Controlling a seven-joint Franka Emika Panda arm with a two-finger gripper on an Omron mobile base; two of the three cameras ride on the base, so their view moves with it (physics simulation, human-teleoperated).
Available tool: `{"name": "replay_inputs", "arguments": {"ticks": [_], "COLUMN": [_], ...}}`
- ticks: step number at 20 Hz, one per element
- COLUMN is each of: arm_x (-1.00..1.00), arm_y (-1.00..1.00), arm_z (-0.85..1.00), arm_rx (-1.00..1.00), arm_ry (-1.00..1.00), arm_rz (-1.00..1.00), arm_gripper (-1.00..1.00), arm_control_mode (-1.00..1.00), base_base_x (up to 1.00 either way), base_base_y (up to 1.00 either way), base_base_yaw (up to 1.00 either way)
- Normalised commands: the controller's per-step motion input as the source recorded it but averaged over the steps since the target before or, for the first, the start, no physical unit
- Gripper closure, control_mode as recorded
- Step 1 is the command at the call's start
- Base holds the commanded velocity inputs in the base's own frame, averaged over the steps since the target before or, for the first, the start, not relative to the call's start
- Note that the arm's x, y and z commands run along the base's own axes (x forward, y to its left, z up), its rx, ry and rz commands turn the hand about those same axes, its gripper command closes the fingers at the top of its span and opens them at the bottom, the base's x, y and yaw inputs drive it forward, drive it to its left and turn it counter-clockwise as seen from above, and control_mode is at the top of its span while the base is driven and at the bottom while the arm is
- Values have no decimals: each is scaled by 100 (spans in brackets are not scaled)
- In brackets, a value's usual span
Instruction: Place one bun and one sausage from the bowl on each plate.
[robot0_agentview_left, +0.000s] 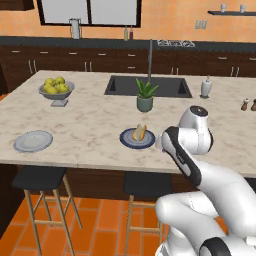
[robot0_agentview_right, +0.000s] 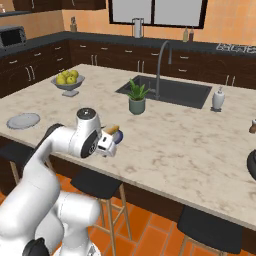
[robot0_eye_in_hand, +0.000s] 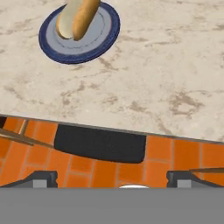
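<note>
While our two-finger gripper (robot0_eye_in_hand: 112, 177) hangs released and empty, the soft pale bun (robot0_eye_in_hand: 68, 19) and slippery brown sausage (robot0_eye_in_hand: 85, 17) on the blue-rimmed plate (robot0_eye_in_hand: 78, 33) look light, best pinched mid-length.

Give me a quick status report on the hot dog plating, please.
Claw open, empty, near the counter edge. Blue-rimmed plate holds bun and sausage. Pale grey plate bare. No obstruction seen.
</note>
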Motion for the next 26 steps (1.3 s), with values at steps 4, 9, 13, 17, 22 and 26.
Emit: {"name": "replay_inputs", "arguments": {"ticks": [4,9,13,17,22,26], "arm_x": [0,0,0,0,0,0], "arm_y": [0,0,0,0,0,0], "arm_z": [0,0,0,0,0,0], "arm_rx": [0,0,0,0,0,0], "arm_ry": [0,0,0,0,0,0], "arm_rz": [0,0,0,0,0,0], "arm_gripper": [-100,-100,-100,-100,-100,-100], "arm_control_mode": [100,100,100,100,100,100], "base_base_x": [-20,-59,-13,-41,-39,22], "base_base_y": [-16,-100,-100,-100,-100,-100], "base_base_yaw": [-2,-29,-30,-9,1,0]}}
